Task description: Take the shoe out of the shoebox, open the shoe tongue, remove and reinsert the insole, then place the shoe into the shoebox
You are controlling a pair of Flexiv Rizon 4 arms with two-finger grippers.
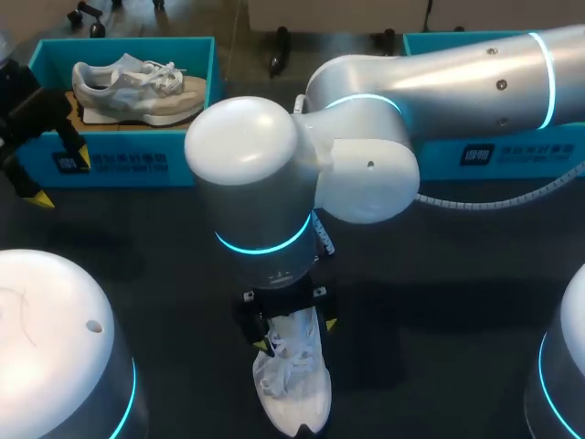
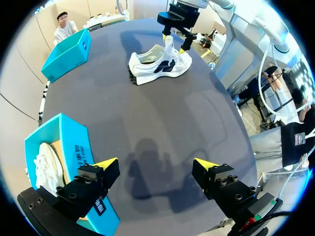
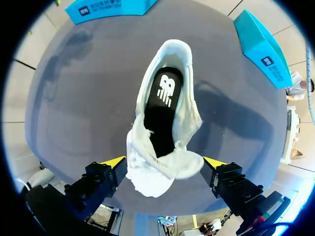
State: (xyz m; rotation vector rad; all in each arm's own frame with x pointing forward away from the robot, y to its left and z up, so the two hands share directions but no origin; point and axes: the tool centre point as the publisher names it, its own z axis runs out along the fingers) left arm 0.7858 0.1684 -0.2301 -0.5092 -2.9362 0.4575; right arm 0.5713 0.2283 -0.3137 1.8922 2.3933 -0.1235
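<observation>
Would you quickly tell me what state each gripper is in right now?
Left gripper: open, empty.
Right gripper: open, straddling the white shoe, not gripping it.

Bare counter [image 2: 162, 118] lies ahead of your left claw [image 2: 155, 163]; shoebox [image 2: 78, 147] sits just beside one finger. Right claw [image 3: 165, 162] straddles the shoe [image 3: 165, 105], fingers spread.

A white shoe [image 3: 147, 169] with a black insole [image 3: 160, 115], teal shoebox [image 1: 119, 165], dark table [image 1: 439, 293].
</observation>
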